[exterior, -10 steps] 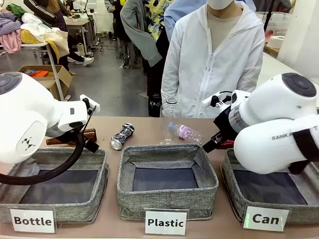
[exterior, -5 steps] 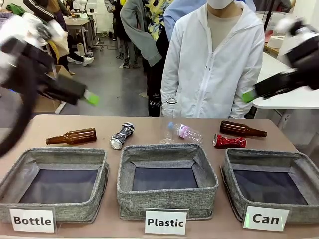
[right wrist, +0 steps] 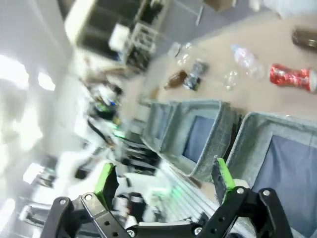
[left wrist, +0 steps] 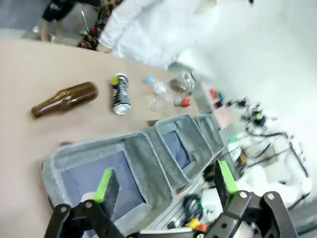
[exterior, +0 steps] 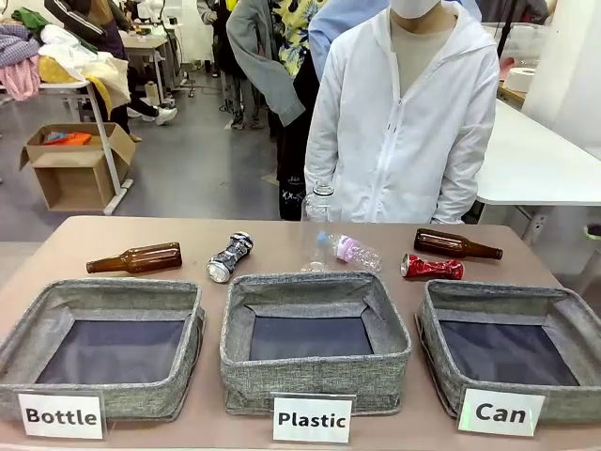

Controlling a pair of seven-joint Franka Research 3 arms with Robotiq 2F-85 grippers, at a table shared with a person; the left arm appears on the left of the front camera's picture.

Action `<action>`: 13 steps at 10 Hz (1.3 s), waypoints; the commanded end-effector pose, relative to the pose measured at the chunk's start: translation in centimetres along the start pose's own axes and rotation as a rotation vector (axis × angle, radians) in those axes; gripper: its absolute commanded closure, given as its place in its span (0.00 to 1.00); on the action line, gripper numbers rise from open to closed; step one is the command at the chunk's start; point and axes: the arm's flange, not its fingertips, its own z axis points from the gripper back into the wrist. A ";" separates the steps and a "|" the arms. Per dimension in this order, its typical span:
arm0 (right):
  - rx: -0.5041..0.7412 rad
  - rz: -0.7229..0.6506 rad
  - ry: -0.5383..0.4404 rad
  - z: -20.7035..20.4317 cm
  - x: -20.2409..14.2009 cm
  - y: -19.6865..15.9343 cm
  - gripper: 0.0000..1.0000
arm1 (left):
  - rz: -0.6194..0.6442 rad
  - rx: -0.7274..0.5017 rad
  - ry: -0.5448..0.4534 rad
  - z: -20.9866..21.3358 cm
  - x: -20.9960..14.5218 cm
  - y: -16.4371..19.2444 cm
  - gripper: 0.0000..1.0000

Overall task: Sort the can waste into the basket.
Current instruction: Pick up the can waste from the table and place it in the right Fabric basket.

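A brown table (exterior: pixel 56 249) stands in a busy workshop. A crushed red can (exterior: pixel 433 268) lies toward its far right corner, just behind the "Can" basket (exterior: pixel 434 348). A dented silver-and-black can (exterior: pixel 230 256) lies left of middle. Both look light, thin-walled, slick and likely to roll, so a pinch across the crumpled waist seems best. The left gripper (left wrist: pixel 165 178) and right gripper (right wrist: pixel 163 177) hang spread wide, holding nothing.

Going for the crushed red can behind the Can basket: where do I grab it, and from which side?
Probably straight from above, jaws across the crumpled middle of the red can. It lies on its side along the basket, a brown bottle just behind, so a side approach looks crowded.
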 end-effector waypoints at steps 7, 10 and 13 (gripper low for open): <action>0.045 -0.176 -0.116 2.2 -0.6 -4.7 0.00 | 0.210 -0.117 -0.138 2.2 -4.3 8.1 0.00; -0.058 -0.147 -0.022 0.0 -0.6 -3.7 0.00 | 0.210 -0.117 -0.138 2.2 -4.3 8.1 0.00; -0.409 0.194 0.318 -11.9 3.1 2.1 0.00 | 0.210 -0.117 -0.138 2.2 -4.3 8.1 0.00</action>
